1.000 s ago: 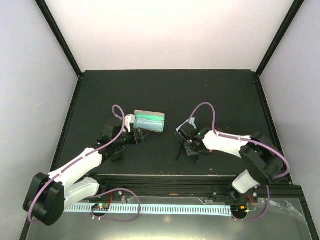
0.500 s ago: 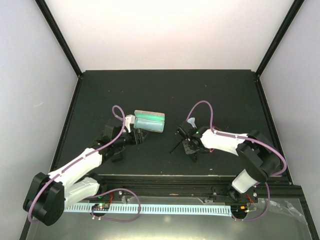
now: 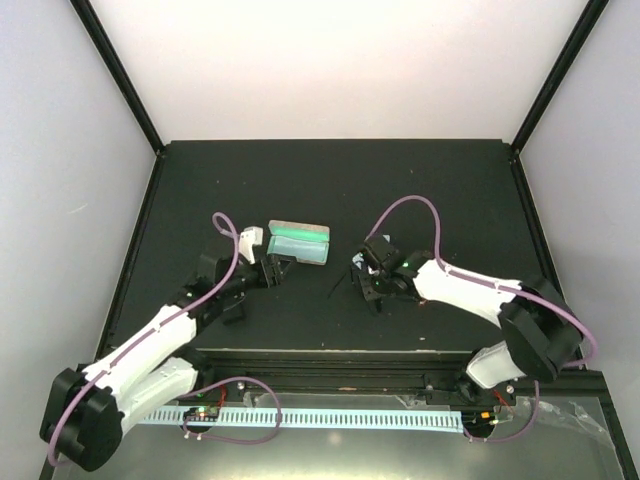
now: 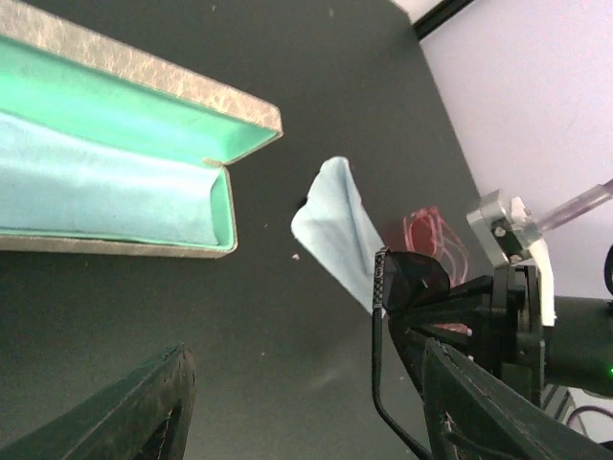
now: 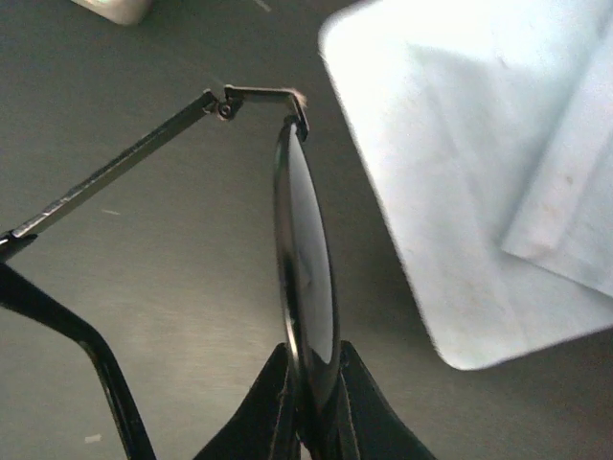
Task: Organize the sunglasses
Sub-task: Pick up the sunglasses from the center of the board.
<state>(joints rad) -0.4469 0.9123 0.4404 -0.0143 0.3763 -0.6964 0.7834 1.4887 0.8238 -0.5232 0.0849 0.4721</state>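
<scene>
My right gripper [image 3: 368, 285] is shut on the black sunglasses [image 5: 306, 259], pinching one dark lens by its edge [image 5: 311, 383] and holding the pair above the table with one temple arm [image 5: 115, 168] unfolded. The pair also shows in the left wrist view [image 4: 414, 278]. The red wire-frame sunglasses [image 4: 431, 235] lie on the table behind it. An open oblong case [image 3: 300, 243] with a green lining [image 4: 144, 72] lies left of the right gripper. My left gripper [image 3: 277, 268] is open and empty just in front of the case [image 4: 306, 355].
A light blue cloth [image 4: 335, 230] lies on the table between the case and the right gripper, also in the right wrist view [image 5: 479, 172]. Another light blue cloth [image 4: 96, 192] lies inside the open case. The black table [image 3: 330, 180] has raised edges.
My right gripper has moved left and a little away from me with the black sunglasses, closer to the open case. The left arm has shifted only slightly.
</scene>
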